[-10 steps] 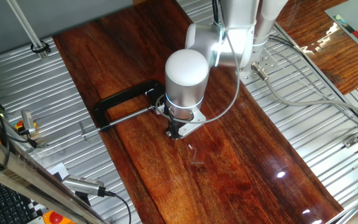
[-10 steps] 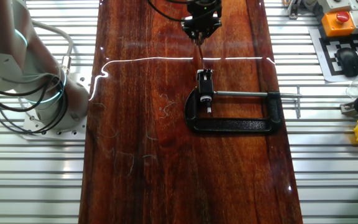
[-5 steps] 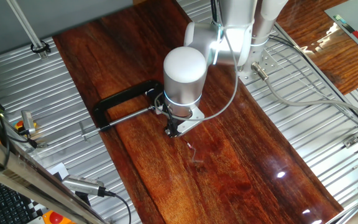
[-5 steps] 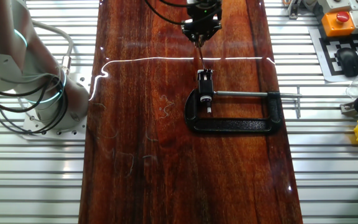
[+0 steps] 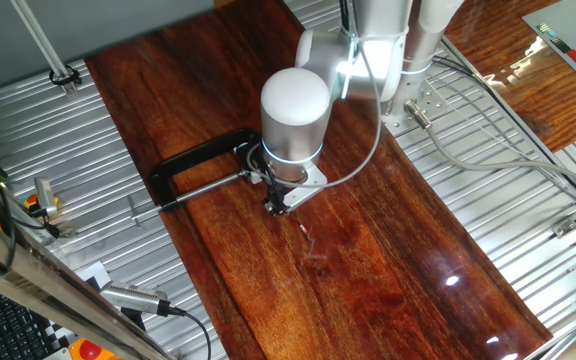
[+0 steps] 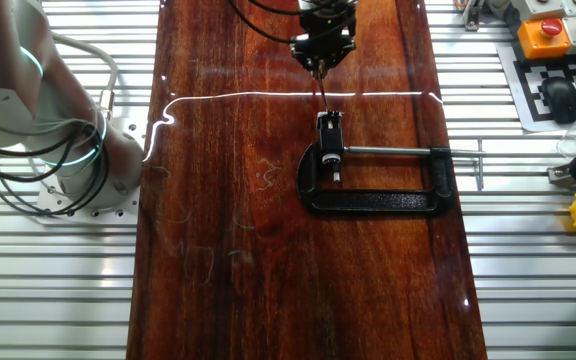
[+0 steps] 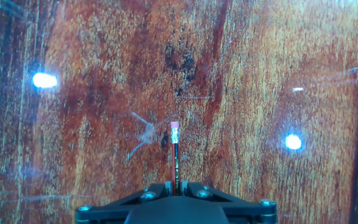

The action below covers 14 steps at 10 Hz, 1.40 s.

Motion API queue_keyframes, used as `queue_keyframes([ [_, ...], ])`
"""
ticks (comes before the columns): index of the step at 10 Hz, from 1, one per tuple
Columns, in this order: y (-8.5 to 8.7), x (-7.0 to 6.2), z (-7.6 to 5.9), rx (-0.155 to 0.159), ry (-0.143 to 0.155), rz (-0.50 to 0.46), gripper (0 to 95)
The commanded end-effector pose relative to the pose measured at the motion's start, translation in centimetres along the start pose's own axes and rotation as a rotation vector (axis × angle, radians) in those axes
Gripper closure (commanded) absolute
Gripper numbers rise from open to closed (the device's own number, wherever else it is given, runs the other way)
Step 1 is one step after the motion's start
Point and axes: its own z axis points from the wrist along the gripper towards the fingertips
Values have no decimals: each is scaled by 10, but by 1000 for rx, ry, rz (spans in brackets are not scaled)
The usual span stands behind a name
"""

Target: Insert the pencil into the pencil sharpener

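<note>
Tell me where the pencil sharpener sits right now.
In the other fixed view, the pencil sharpener sits mid-table, clamped in the mouth of the black C-clamp, just below the gripper and the pencil it holds.

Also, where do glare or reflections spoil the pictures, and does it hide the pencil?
Hand view: two bright lamp spots on the table, but the pencil is sharp, held in the shut jaws. The other fixed view: a white glare line crosses the wood just above the clamp. One fixed view: glare lies low right; the arm hides all but the pencil's eraser end.
</note>
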Motion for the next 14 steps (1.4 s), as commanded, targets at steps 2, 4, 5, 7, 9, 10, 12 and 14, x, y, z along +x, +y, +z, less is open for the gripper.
queue_keyframes([
  [2,2,4,0,0,-2,-5,950],
  [4,3,7,-1,1,-2,-6,950],
  [5,3,9,0,1,-2,-7,950],
  [7,4,13,0,3,-1,-11,950],
  [9,4,16,-1,3,-1,-15,950],
  [10,4,18,-2,3,-2,-19,950],
  [12,3,21,-2,3,-1,-22,950],
  [14,4,23,-2,3,-2,-24,950],
])
